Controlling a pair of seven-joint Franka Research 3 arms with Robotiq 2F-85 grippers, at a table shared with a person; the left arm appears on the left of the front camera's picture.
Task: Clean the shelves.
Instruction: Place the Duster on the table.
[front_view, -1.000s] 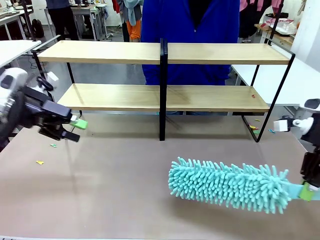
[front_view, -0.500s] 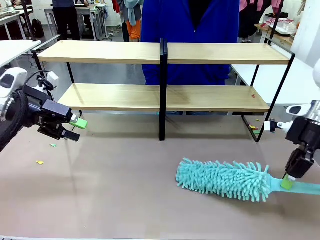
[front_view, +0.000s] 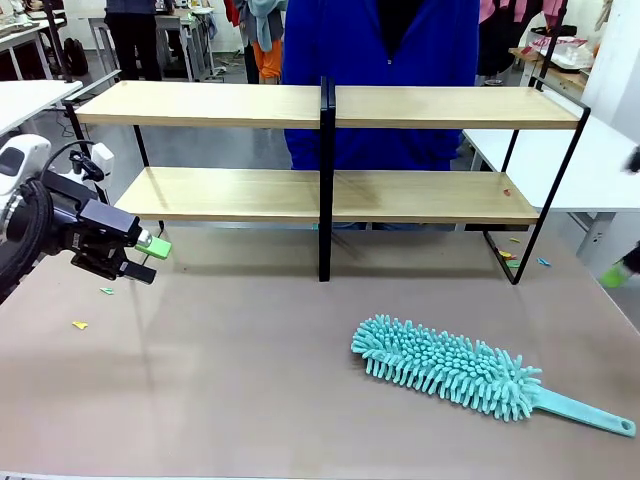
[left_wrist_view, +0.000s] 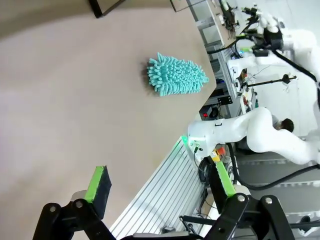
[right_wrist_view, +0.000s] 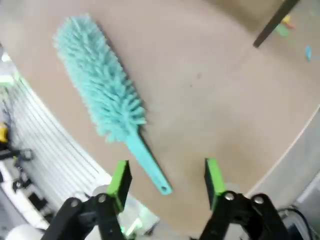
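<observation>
Both sets of jaws stand apart, empty. The shelves (front_view: 330, 195), 4 stiff wooden boards, stand along the table's (front_view: 200, 380) far edge; the soft, light duster (front_view: 450, 368) lies near its right front corner, best taken by its thin rigid handle (right_wrist_view: 148, 166), with the right gripper (right_wrist_view: 166, 181) above it and the left gripper (front_view: 148, 258) near the left edge.

A teal duster (right_wrist_view: 100, 85) is seen lying on the brown table (right_wrist_view: 210, 95), its fluffy head at upper left and its handle running toward lower centre. The right gripper (right_wrist_view: 165, 181) is spread wide at the bottom edge, the handle tip between its green pads (right_wrist_view: 120, 180), untouched.
</observation>
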